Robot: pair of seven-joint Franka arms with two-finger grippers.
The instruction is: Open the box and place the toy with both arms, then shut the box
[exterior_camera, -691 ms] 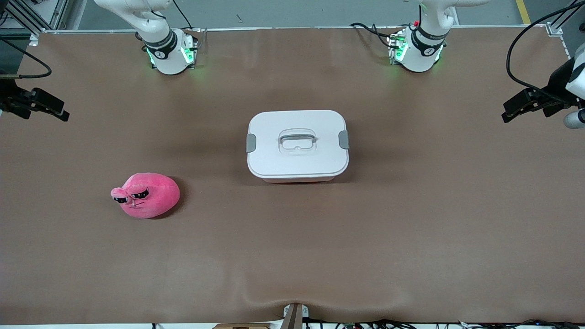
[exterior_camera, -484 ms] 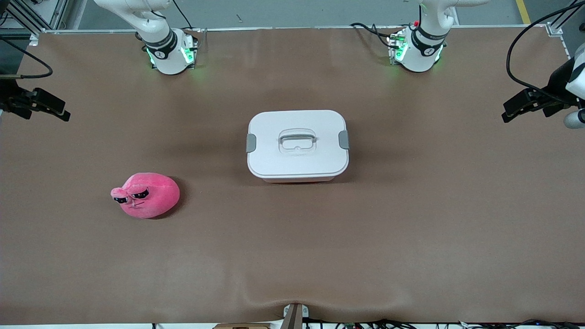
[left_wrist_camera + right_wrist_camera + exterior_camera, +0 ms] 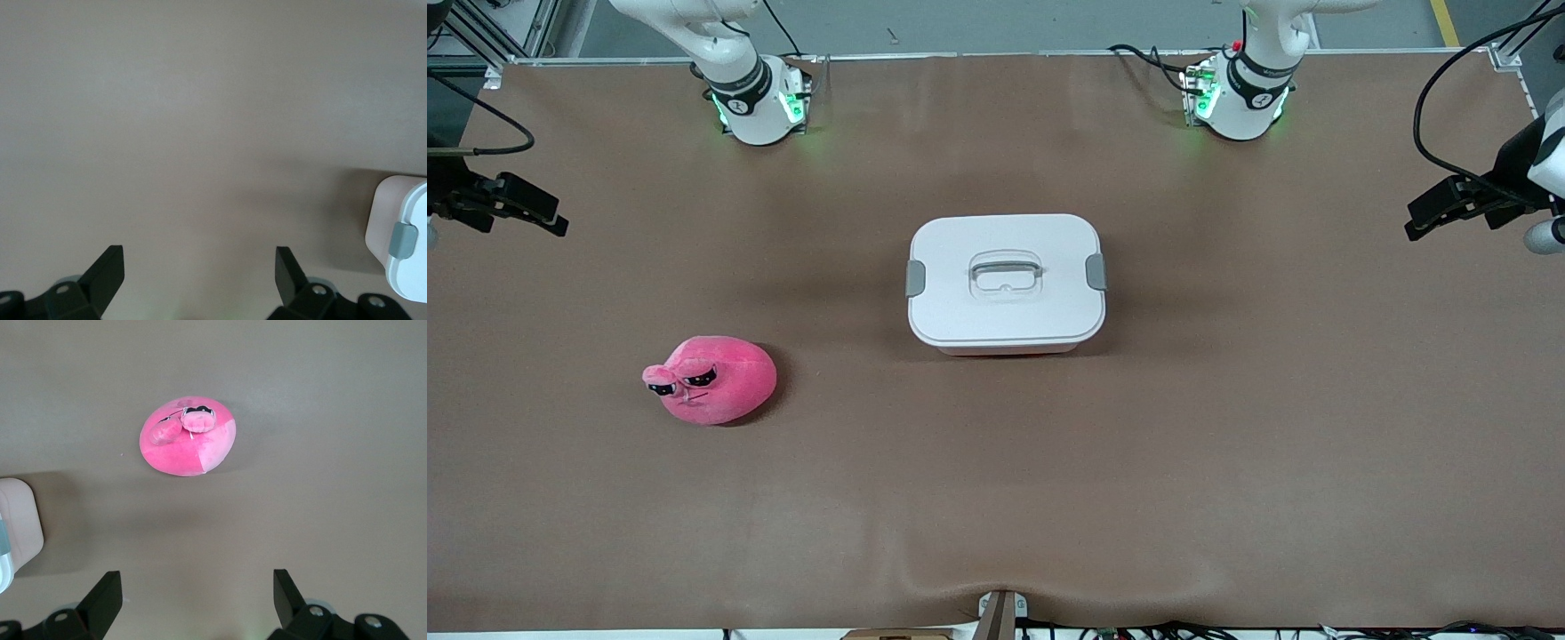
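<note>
The box (image 3: 1006,282) sits in the middle of the brown table (image 3: 1227,462). Its white lid (image 3: 960,311) is on, and a grey clip (image 3: 915,278) shows at each short end. The handle (image 3: 1006,269) lies flat in the dip in the lid.

The toy (image 3: 711,380) lies on the table at about 8 o'clock from the box, well apart from it. It is nearer to the front camera than the box and toward the right arm's end of the table. Its droopy eyes (image 3: 679,382) point toward that end.

The right tool (image 3: 559,225) hangs in the air over the edge of the table at the right arm's end, at about 11 o'clock from the toy. Its fingers (image 3: 107,593) are spread wide and hold nothing.

The left tool (image 3: 1412,224) hangs over the table's edge at the left arm's end, at about 2 o'clock from the box. Its fingers (image 3: 110,270) are wide too, with nothing between them. In the left wrist view, one end of the box (image 3: 400,240) shows with a clip.
</note>
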